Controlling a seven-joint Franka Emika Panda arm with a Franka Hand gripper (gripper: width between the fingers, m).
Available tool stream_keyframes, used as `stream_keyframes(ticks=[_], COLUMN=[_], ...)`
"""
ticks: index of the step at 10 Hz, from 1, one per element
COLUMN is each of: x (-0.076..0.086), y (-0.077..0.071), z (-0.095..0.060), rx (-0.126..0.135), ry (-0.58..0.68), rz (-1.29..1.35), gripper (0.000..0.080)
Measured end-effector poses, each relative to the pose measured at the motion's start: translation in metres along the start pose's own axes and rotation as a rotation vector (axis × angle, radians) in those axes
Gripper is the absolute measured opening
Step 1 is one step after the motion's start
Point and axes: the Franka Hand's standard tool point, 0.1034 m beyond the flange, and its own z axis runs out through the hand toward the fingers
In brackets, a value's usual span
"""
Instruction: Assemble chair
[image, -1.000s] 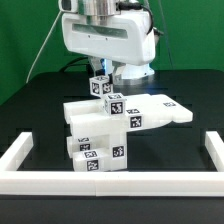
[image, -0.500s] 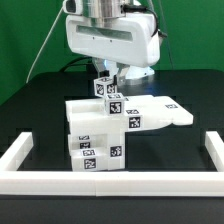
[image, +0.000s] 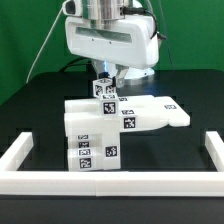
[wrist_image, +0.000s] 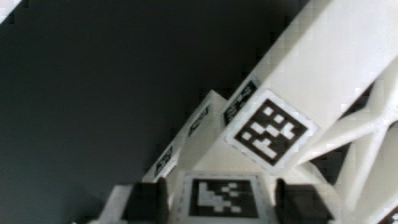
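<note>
The chair's white tagged parts stand joined in the middle of the exterior view: a flat slab (image: 150, 112) reaches toward that view's right, with thick blocks (image: 92, 152) under it at the front. A white leg (image: 104, 92) with square tags stands on top at the back. My gripper (image: 105, 77) comes down from above and is shut on this leg's upper end. In the wrist view the dark fingers (wrist_image: 148, 203) sit on both sides of a tagged face of the leg (wrist_image: 224, 196). The cross-braced piece (wrist_image: 347, 90) stretches away beyond it.
A low white border rail (image: 110, 181) runs along the front and up both sides (image: 211, 150) of the black table. The white robot body (image: 108, 40) hangs over the back of the chair parts. A cable hangs at the back left.
The gripper and the held leg have shifted slightly toward the exterior view's right, and the front blocks of the joined chair parts have shifted slightly left.
</note>
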Motion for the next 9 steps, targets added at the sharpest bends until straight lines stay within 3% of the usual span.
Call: stream_keyframes(ticks=[1, 2, 3, 4, 9], x=[-0.0001, -0.0001, -0.0002, -0.0002, 0.0006], y=[-0.0001, -0.0001, -0.0001, -0.0001, -0.0004], z=[0.0001, 0.0001, 0.0001, 0.0001, -0.0011], rx=[0.000, 0.000, 0.000, 0.000, 0.002], ry=[0.000, 0.000, 0.000, 0.000, 0.001], rz=[0.000, 0.000, 0.000, 0.000, -0.017], gripper=[0.0338, 0.0473, 0.0473, 0.0608, 0.0648])
